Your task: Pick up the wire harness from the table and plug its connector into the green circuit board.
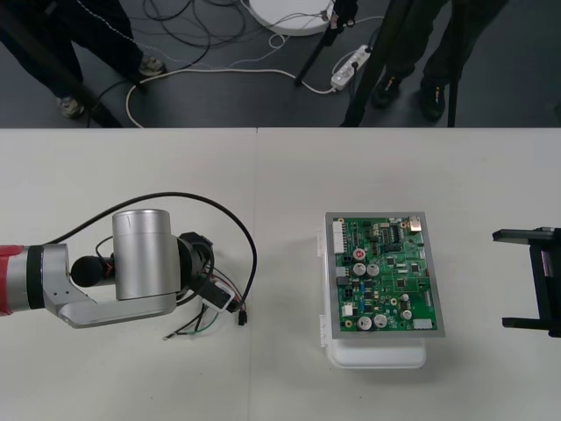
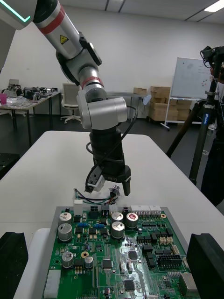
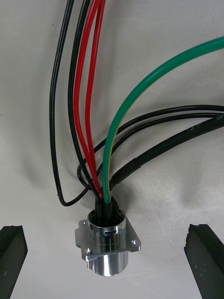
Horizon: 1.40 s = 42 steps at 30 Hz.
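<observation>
Right up close, the round metal socket (image 3: 106,238) of the wire harness (image 1: 210,309) lies on the table (image 1: 131,175), flange and all, with its red, black and green wires (image 3: 88,93) fanning away from it. Left hand (image 2: 110,183) hangs straight over it, spread wide, with one black finger (image 3: 11,257) on each side of the socket and nothing clamped yet. The small black plug (image 1: 241,317) sits at the harness end nearer the green circuit board (image 1: 384,276) but well apart from it, so nothing's plugged in. Right hand (image 1: 500,279) waits on the other side of the board, also wide open and empty.

What worries me: that socket is a smooth round barrel, so if the fingers close off-centre it could roll or squirt out. If they close further up the wires they'd pinch the bundle instead and might kink the thin ones. A grab at the socket end also leaves the plug dangling on floppy wires. My guess is it swings, or snags on the tall round components (image 1: 372,270) of the board, unless the other hand steadies it. That loose black loop beside the socket could hook a finger too.
</observation>
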Motion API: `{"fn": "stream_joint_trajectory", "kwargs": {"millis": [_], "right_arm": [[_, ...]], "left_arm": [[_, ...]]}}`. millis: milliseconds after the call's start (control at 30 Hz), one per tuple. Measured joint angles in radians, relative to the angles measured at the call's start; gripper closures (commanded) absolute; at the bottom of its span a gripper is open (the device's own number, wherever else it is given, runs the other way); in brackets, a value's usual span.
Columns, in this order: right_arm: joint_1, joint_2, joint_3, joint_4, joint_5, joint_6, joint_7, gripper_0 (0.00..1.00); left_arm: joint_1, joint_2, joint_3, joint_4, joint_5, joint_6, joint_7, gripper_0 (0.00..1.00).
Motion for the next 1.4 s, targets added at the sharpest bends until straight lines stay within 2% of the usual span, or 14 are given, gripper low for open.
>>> {"fn": "stream_joint_trajectory", "kwargs": {"millis": [367,533,1133,1167,1200,1233,1267,1400], "right_arm": [[0.0,0.0,0.0,0.001,0.0,0.0,0.0,0.0],[0.0,0.0,0.0,0.001,0.0,0.0,0.0,0.0],[0.0,0.0,0.0,0.001,0.0,0.002,0.0,0.0],[0.0,0.0,0.0,0.001,0.0,0.003,0.0,0.0],[0.0,0.0,0.0,0.001,0.0,0.003,0.0,0.0],[0.0,0.0,0.0,0.001,0.0,0.003,0.0,0.0],[0.0,0.0,0.0,0.001,0.0,0.003,0.0,0.0],[0.0,0.0,0.0,0.001,0.0,0.003,0.0,0.0]], "left_arm": [[0.0,0.0,0.0,0.004,-0.014,0.0,0.001,0.0],[0.0,0.0,0.0,0.007,-0.014,0.0,0.001,0.07],[0.0,-0.001,-0.001,0.014,-0.014,-0.001,0.001,0.07],[0.0,-0.001,-0.001,0.014,-0.014,-0.001,0.001,0.1],[0.0,-0.001,-0.001,0.014,-0.014,-0.001,0.001,0.42],[0.0,-0.002,-0.001,0.014,-0.014,-0.001,0.001,0.58],[0.0,-0.002,-0.001,0.015,-0.014,-0.001,0.001,0.99],[0.0,-0.003,-0.002,0.015,-0.014,-0.001,0.001,1.0]]}}
